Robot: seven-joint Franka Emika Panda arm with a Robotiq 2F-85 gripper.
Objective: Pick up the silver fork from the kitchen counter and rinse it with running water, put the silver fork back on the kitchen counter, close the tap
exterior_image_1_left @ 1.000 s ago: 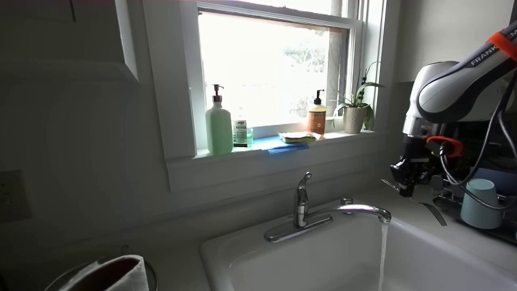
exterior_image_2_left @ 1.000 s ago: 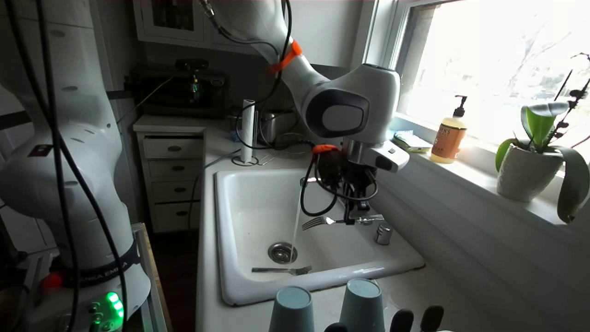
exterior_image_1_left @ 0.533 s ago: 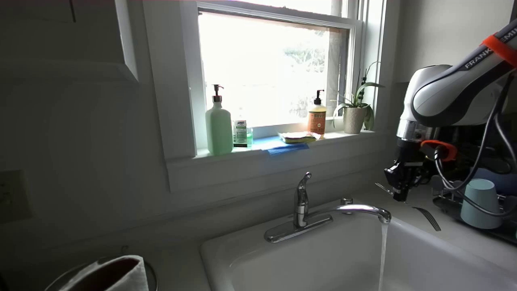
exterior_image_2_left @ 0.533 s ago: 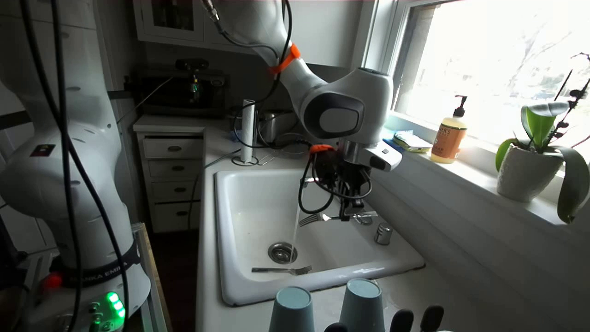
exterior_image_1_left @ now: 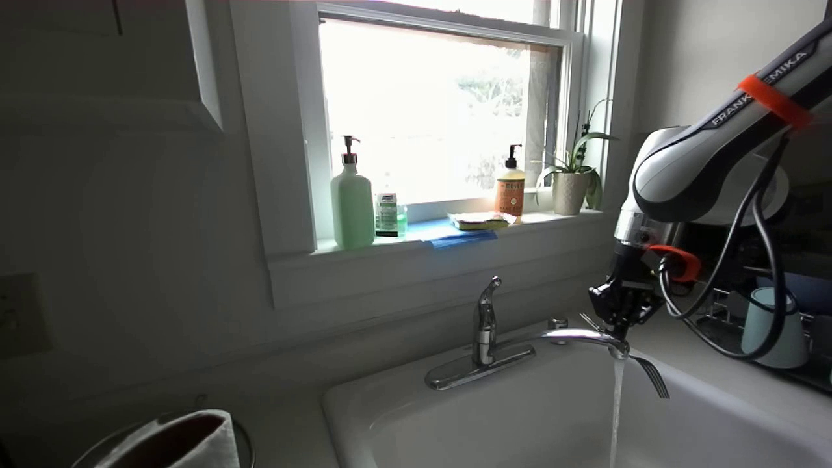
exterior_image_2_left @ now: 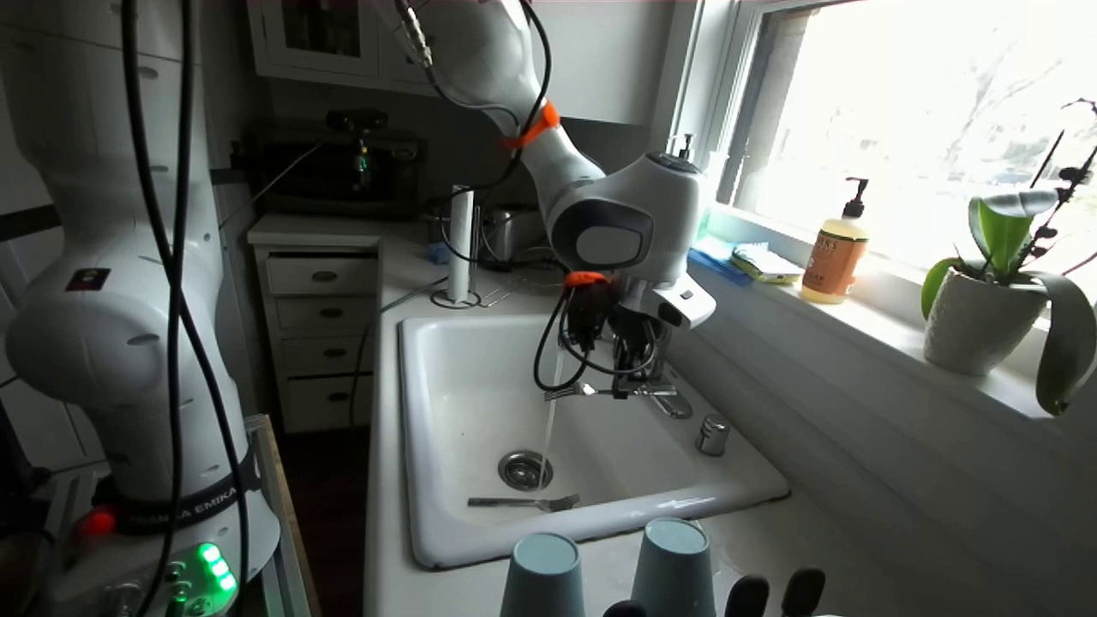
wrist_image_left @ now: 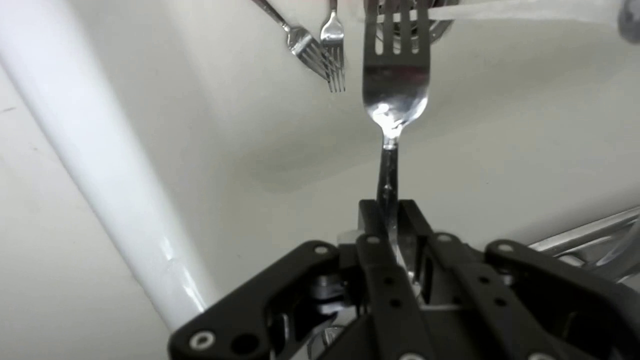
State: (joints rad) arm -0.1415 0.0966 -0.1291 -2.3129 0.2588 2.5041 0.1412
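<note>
Window (exterior_image_1_left: 429, 110), sash type, with white trim (exterior_image_1_left: 276, 149): stands above and left of the gripper (exterior_image_1_left: 621, 330) in an exterior view; overexposed, faint foliage (exterior_image_1_left: 497, 91) beyond. Sill (exterior_image_1_left: 545, 219), white: runs beneath, higher than the gripper. Wall (exterior_image_1_left: 149, 214), plain grey, shadowed: lies far left of the gripper, bearing a wall plate (exterior_image_1_left: 23, 315) near its level. Wall cabinet (exterior_image_2_left: 319, 38), white, glazed door: hangs above and left of the gripper in an exterior view. Drawer unit (exterior_image_2_left: 296, 338), white, four fronts, dark pulls (exterior_image_2_left: 325, 276): left of it. Floor (exterior_image_2_left: 330, 506), dark: below left. Light: daylight enters through the window; drawer side dim.
</note>
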